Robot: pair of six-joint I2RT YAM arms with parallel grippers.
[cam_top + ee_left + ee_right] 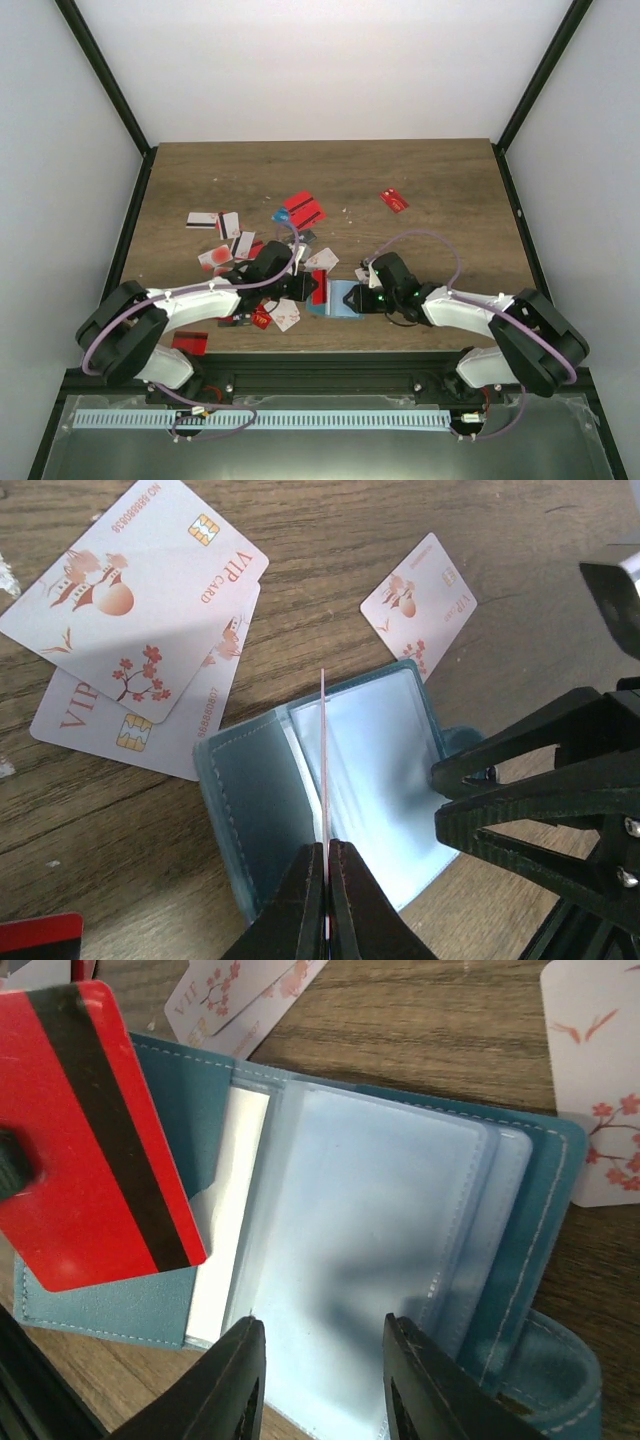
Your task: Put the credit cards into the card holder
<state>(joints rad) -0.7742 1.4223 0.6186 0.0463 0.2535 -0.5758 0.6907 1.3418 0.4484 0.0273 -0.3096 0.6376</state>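
Observation:
The teal card holder (pixel 345 299) lies open on the wood near the front, light blue pockets up; it also shows in the left wrist view (pixel 370 770) and the right wrist view (pixel 380 1250). My left gripper (pixel 327 848) is shut on a red black-striped card (pixel 90 1150), held edge-on (pixel 324 750) over the holder's fold. My right gripper (pixel 318 1350) is open, its fingers (pixel 425 1380) low over the holder's pockets. More credit cards lie scattered: white VIP cards (pixel 140 590), red ones (pixel 303 209).
A lone red card (pixel 394 200) lies far right. A red card (pixel 190 342) sits at the front left edge. White cards (pixel 215 222) lie at the left. A white card (pixel 595 1070) lies just beyond the holder.

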